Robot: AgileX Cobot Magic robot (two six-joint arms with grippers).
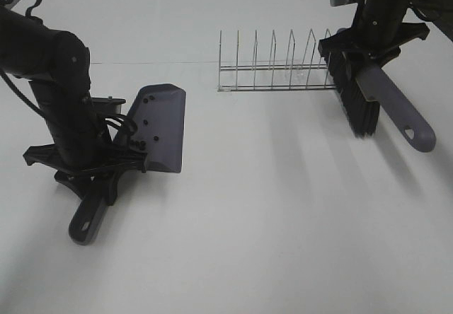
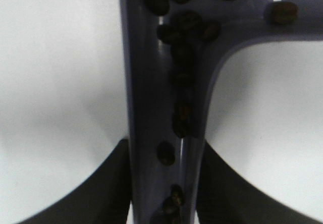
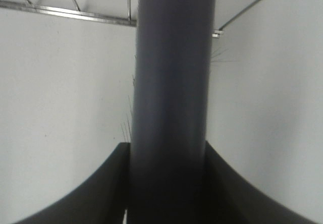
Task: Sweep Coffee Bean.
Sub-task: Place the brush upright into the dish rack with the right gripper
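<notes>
The grey-purple dustpan (image 1: pixel 161 126) is at the left of the table, and my left gripper (image 1: pixel 88 162) is shut on its handle (image 1: pixel 88 218). Several coffee beans (image 1: pixel 144 124) lie in the pan. In the left wrist view beans (image 2: pixel 181 77) line the groove of the dustpan handle (image 2: pixel 146 108) between my black fingers (image 2: pixel 108 183). My right gripper (image 1: pixel 368 42) is shut on the grey brush handle (image 1: pixel 400 112), holding the brush with its black bristles (image 1: pixel 354 95) next to the wire rack. In the right wrist view the brush handle (image 3: pixel 171 98) fills the middle.
A wire dish rack (image 1: pixel 276 66) stands at the back centre, its right end close to the brush bristles. It also shows in the right wrist view (image 3: pixel 70 13). The table (image 1: pixel 283 215) is white.
</notes>
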